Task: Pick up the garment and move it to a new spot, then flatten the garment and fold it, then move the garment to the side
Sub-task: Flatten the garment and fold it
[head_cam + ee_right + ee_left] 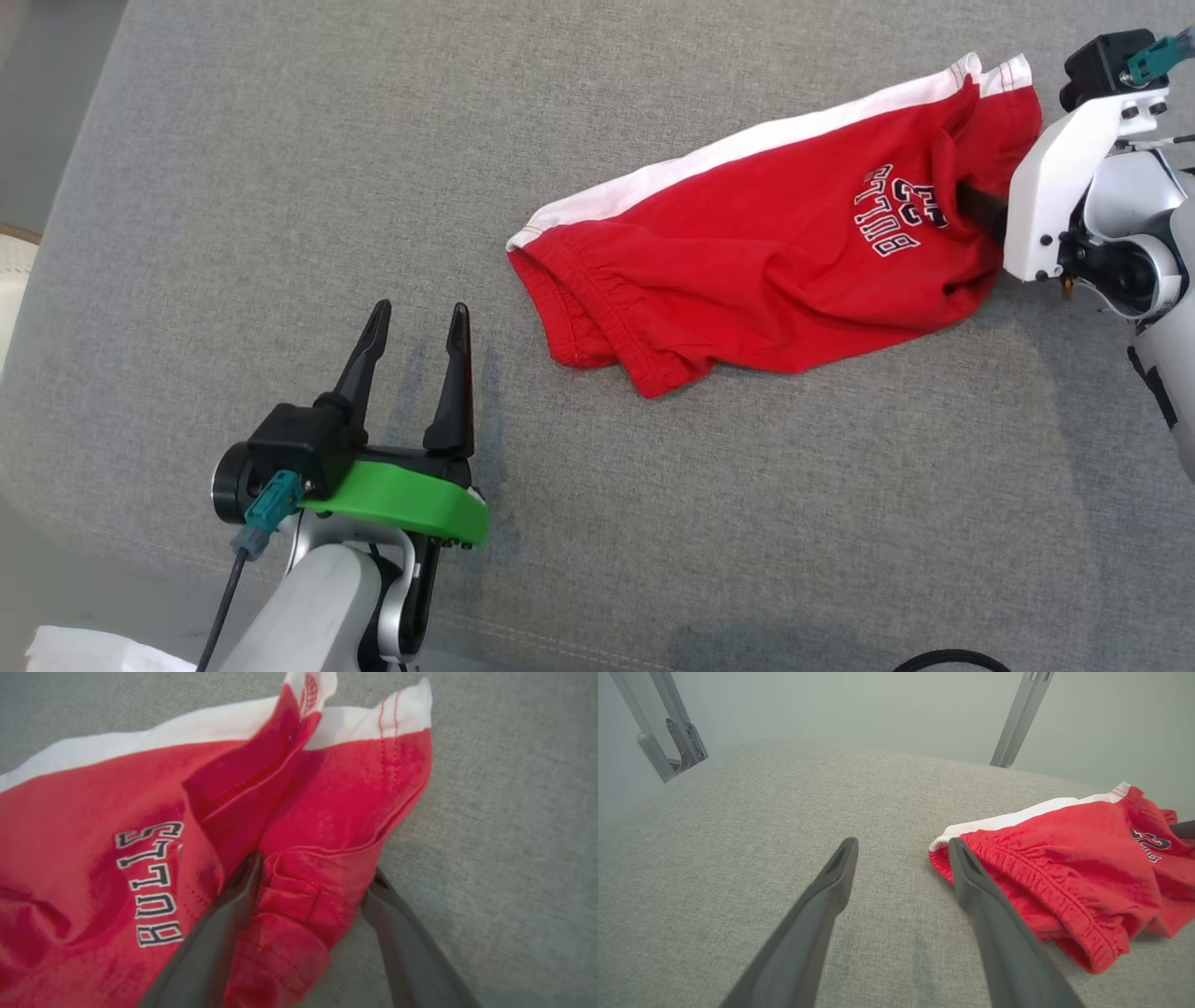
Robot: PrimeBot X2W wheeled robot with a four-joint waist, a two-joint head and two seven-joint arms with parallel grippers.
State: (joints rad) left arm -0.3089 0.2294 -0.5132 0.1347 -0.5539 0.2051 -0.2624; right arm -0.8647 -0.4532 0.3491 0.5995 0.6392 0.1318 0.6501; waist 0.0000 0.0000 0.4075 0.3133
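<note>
Since the grey padded surface [280, 233] is the biggest thing here, start there: loads of bare room on its left half, and the red shorts [747, 243] sit up toward its far right.

They're rumpled, not flat. One leg looks lapped over the other, and there are soft creases through the middle.

The right claw [315, 868] has its fingers spread apart, straddling a bunched fold at the leg-hem end. There's cloth between them but no pinch on it. Honestly that fits two stories: about to bite down for a lift, or just let go after setting the shorts down. It's closing now, so it's about to bite down.

For this grab, I'd want both layers well between the fingers so one doesn't slide out and drag.

The left claw [420, 313] hangs over bare surface, fingers apart, holding nothing, just short of the waistband [597, 299].

Smaller stuff:
- The white side stripe [747, 149] runs along the far edge.
- The waistband is gathered elastic.
- There's "BULLS" lettering [149, 882] near the right claw.
</note>
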